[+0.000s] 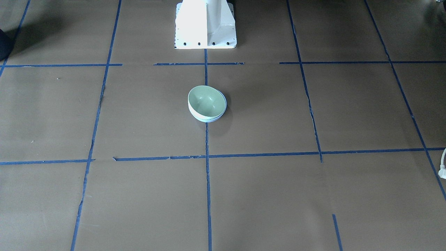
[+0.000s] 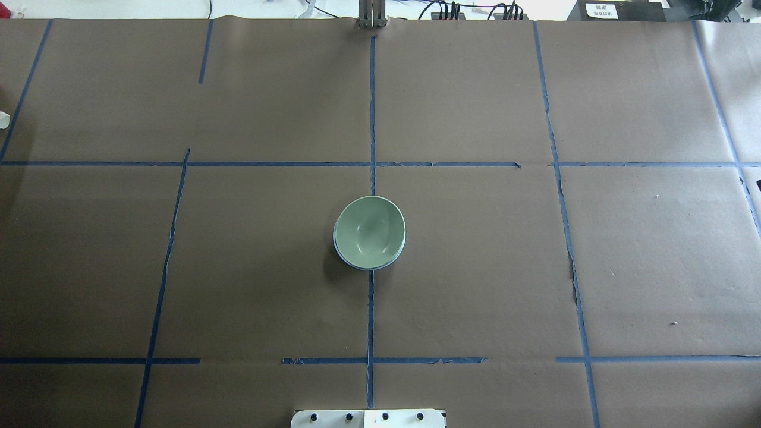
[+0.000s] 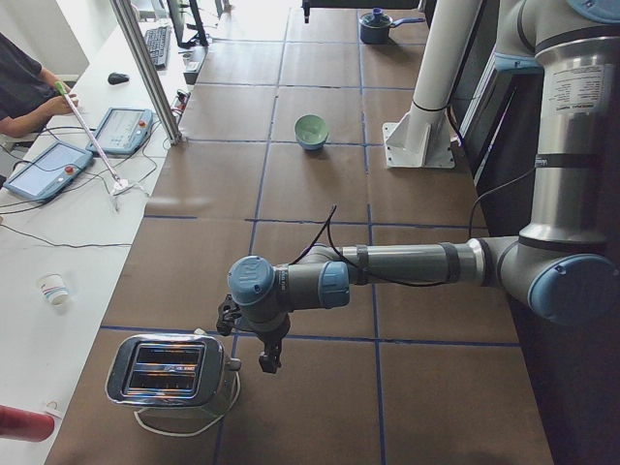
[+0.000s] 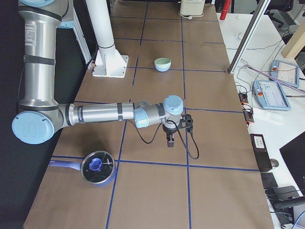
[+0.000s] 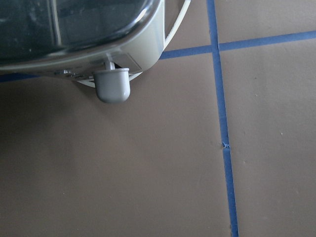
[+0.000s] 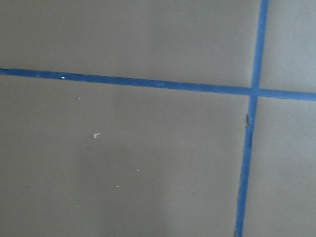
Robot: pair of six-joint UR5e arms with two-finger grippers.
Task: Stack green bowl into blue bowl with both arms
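Note:
The green bowl (image 1: 206, 101) sits nested inside the blue bowl (image 1: 206, 120), of which only a thin rim shows under it. The pair stands at the table's middle, on a blue tape line, and also shows in the overhead view (image 2: 370, 230) and small in both side views (image 3: 311, 130) (image 4: 162, 63). Both arms are far from the bowls, at the table's ends. My left gripper (image 3: 268, 362) hangs beside a toaster. My right gripper (image 4: 170, 141) hangs over bare table. I cannot tell whether either is open or shut. No fingers show in the wrist views.
A chrome toaster (image 3: 170, 373) stands at the left end, close under the left wrist camera (image 5: 79, 29). A blue pot with a glass lid (image 4: 97, 167) stands at the right end. The white pedestal base (image 1: 205, 24) is behind the bowls. Operators' pendants lie on the side bench.

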